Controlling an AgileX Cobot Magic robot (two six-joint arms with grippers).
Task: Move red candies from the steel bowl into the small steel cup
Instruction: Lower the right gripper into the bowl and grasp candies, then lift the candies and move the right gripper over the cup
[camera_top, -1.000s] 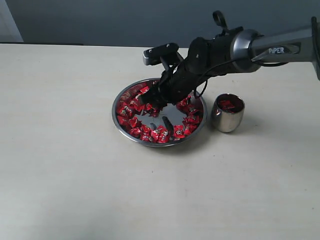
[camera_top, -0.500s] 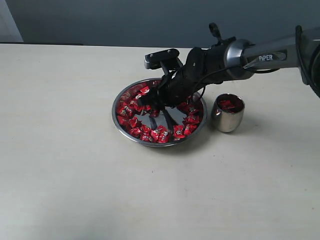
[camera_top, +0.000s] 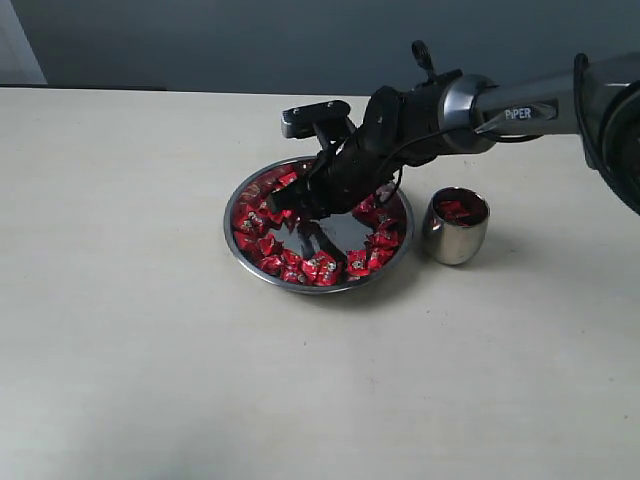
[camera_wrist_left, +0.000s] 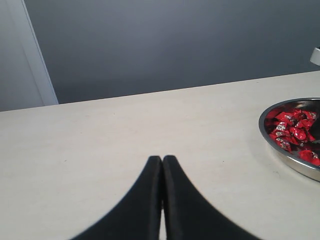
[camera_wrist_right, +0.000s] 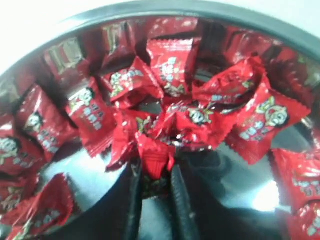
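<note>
The steel bowl (camera_top: 390, 259) sits mid-table with red candies (camera_top: 262, 245) ringed round its inside; its rim and some sweets also show in the left wrist view (camera_wrist_left: 288, 156). The small steel cup (camera_top: 455, 238) stands just right of the bowl with red candies inside it. My right gripper (camera_top: 296, 213) reaches down into the bowl's left half. In the right wrist view that right gripper (camera_wrist_right: 156, 172) is shut on one red candy (camera_wrist_right: 156, 159) at the edge of a heap. My left gripper (camera_wrist_left: 162, 165) hovers over bare table, shut and empty, out of the exterior view.
The pale table (camera_top: 150, 360) stretches wide on every side of the bowl. A dark wall (camera_top: 250, 40) runs behind its far edge. The right arm (camera_top: 520, 100) crosses above the cup's far side.
The right gripper has crept a little left inside the bowl and its jaws have closed onto a red candy. The bowl and cup stay put.
</note>
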